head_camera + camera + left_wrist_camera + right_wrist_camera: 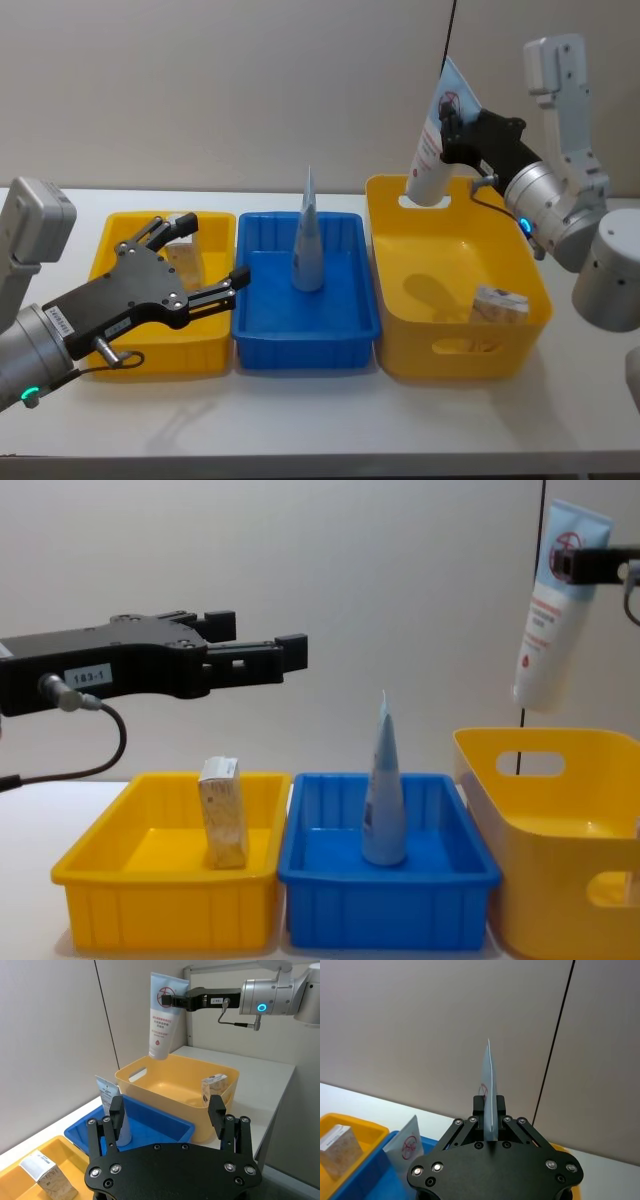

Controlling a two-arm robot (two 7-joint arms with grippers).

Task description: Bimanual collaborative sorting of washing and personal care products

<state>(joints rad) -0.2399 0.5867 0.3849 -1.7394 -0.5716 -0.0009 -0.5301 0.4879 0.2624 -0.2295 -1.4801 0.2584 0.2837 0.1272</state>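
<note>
At the upper right of the head view, the white tube with red logo [437, 140] is held by its flat crimped end in the closed fingers of the right gripper [452, 128], cap hanging over the large yellow bin [520, 262]. It is judged light, soft and slippery; the stiff crimp is the surest hold. The left gripper [195, 262] hovers lower left, fingers spread and empty.

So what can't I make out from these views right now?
- White tube print: too small to read in the head view.
- Carton in the tall yellow bin: chest view, hidden by the bin wall.
- Carton in the low yellow bin: head view, half hidden by the left gripper.
</note>
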